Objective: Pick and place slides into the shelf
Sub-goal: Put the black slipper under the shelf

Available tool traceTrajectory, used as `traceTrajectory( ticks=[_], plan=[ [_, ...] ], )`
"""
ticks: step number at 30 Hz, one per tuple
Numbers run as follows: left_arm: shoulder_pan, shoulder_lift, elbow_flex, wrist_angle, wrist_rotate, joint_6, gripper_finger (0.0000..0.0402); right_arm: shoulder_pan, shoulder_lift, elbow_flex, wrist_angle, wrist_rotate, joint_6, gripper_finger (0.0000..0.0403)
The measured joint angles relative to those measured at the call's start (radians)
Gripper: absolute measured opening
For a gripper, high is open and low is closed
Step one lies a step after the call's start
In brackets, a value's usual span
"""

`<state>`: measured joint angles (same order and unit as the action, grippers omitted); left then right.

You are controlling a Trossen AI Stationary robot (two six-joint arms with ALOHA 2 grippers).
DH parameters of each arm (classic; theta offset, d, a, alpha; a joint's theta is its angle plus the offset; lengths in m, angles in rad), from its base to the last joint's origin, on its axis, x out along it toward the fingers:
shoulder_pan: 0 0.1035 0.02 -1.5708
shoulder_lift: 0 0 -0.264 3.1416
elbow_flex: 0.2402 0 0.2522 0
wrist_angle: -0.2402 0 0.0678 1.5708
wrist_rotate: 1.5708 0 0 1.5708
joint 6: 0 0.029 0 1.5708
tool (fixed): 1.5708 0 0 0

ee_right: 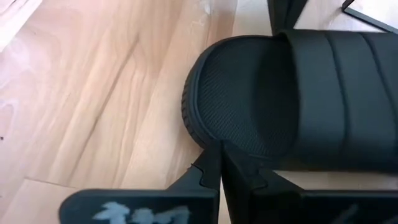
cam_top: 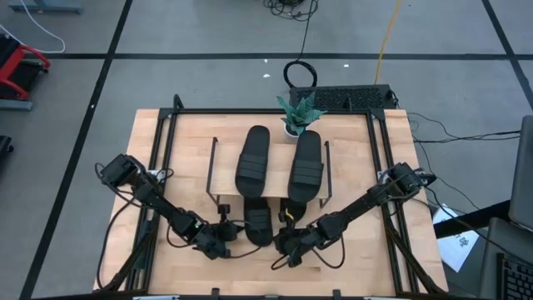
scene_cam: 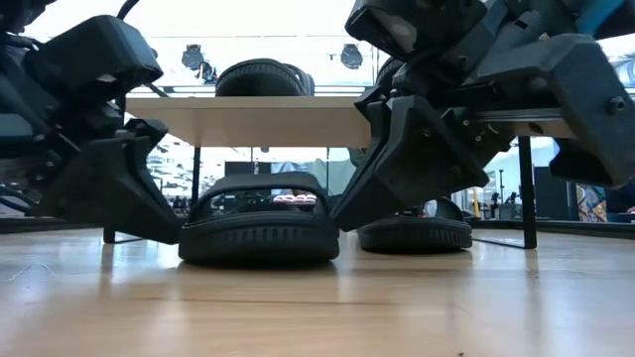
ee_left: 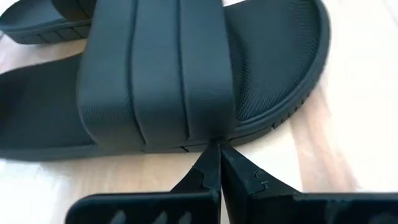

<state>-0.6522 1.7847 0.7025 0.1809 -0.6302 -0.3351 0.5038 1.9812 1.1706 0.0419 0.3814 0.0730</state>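
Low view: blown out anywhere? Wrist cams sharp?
Low view: bright backlight behind the shelf is blown out, and the slide under it reads as silhouette. Left wrist view: strap ribs crisp. Right wrist view: footbed texture crisp, far wood soft.

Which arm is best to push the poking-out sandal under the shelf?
Right, probably. The right pincer, shut, sits at the rounded end of the slide poking out from the shelf, so it may shove it straight in. The left pincer, also shut, is beside its strap.
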Motion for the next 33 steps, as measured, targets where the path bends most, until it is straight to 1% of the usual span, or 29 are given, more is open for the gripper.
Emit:
traceTrajectory(
  ticks=[8, 12, 17, 21, 24, 28, 30, 33],
  plan=[
    [0.055, 0.000, 0.000, 0.004, -0.001, 0.000, 0.0000, -0.013, 0.001, -0.010, 0.032, -0.020, -0.008, 0.0000],
    [0.037, 0.000, 0.000, 0.006, 0.008, 0.014, 0.0000, -0.001, 0.002, -0.043, 0.102, -0.007, -0.039, 0.0000],
    [-0.014, -0.054, 0.008, -0.052, 0.008, 0.012, 0.0000, 0.046, -0.028, -0.036, 0.072, 0.041, -0.081, 0.0000],
    [-0.038, -0.123, 0.008, -0.067, 0.001, 0.024, 0.0000, 0.093, -0.114, -0.032, 0.031, 0.123, -0.087, 0.0000],
    [-0.042, -0.144, 0.008, -0.048, 0.049, 0.026, 0.0000, 0.129, -0.162, -0.032, -0.002, 0.195, -0.087, 0.0000],
    [-0.041, -0.120, 0.008, 0.051, 0.137, 0.052, 0.0000, 0.173, -0.228, -0.033, -0.042, 0.326, -0.089, 0.0000],
    [-0.042, -0.097, 0.008, 0.086, 0.150, 0.058, 0.0000, 0.197, -0.259, -0.040, -0.059, 0.408, -0.089, 0.0000],
    [-0.041, -0.072, 0.008, 0.127, 0.145, 0.060, 0.0000, 0.223, -0.298, -0.058, -0.057, 0.461, -0.089, 0.0000]
  ],
)
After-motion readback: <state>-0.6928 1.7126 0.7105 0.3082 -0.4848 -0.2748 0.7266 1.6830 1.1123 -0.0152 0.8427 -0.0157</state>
